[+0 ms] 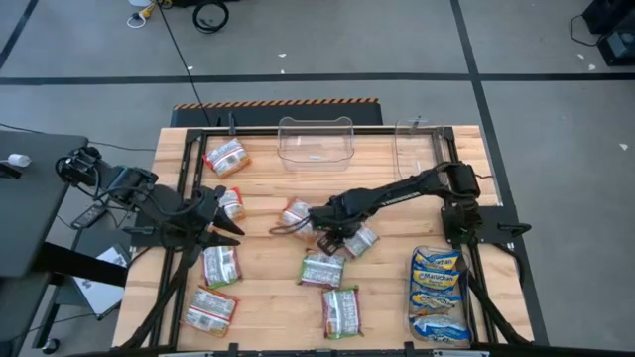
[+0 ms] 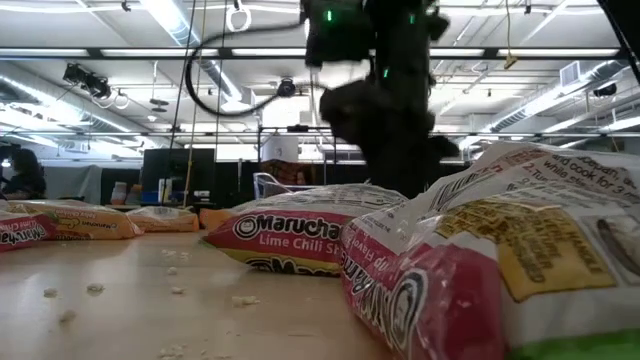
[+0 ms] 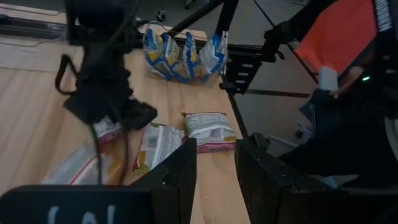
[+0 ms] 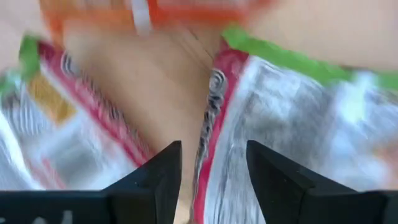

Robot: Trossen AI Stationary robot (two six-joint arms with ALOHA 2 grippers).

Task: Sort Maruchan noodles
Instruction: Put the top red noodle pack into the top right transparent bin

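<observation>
My right gripper (image 4: 211,168) hangs low over the middle of the table (image 1: 268,297), fingers apart and gripping nothing, their tips straddling the red edge of a green-and-white noodle packet (image 4: 298,118) lying flat. A second packet (image 4: 56,118) lies just beside it, bare wood between. More green-and-white packets (image 1: 322,269) are scattered across the table. The blue-and-yellow packets (image 1: 437,283) stand bunched at the right edge. My left gripper (image 1: 226,220) waits open at the left side, near a packet (image 1: 232,203).
</observation>
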